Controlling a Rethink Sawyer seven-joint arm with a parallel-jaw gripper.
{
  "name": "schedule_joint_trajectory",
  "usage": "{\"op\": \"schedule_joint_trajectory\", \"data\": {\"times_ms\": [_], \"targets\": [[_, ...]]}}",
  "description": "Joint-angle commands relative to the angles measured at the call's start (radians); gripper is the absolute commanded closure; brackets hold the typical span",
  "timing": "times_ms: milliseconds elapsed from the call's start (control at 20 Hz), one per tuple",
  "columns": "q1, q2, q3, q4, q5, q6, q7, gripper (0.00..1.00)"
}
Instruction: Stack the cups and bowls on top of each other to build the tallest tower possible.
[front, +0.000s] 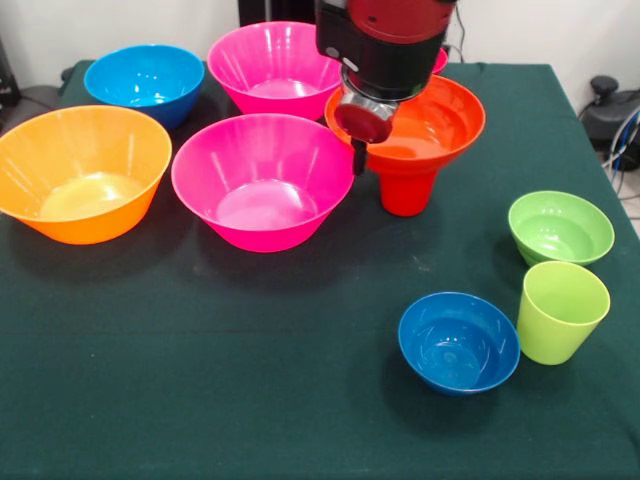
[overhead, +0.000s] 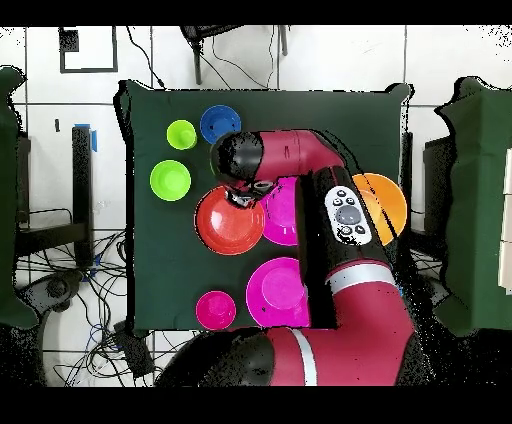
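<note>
My gripper hangs over the left rim of the wide red-orange bowl, which sits on the upright red cup. The gripper is shut on a small dark-red bowl, held tilted above the table. In the overhead view the gripper is at the top edge of the red-orange bowl. The lime green cup, small green bowl and small blue bowl stand apart at the front right.
Two big pink bowls, the big yellow-orange bowl and the mid-sized blue bowl crowd the left half. A small pink bowl stands behind the arm. The table's edge runs down the right.
</note>
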Motion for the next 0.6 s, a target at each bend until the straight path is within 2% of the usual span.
{"op": "schedule_joint_trajectory", "data": {"times_ms": [50, 600], "targets": [[-0.030, 0.026, 0.056, 0.089, -0.032, -0.097, 0.002, 0.00], [-0.029, 0.005, 0.056, 0.093, -0.042, -0.123, 0.020, 0.00]]}}
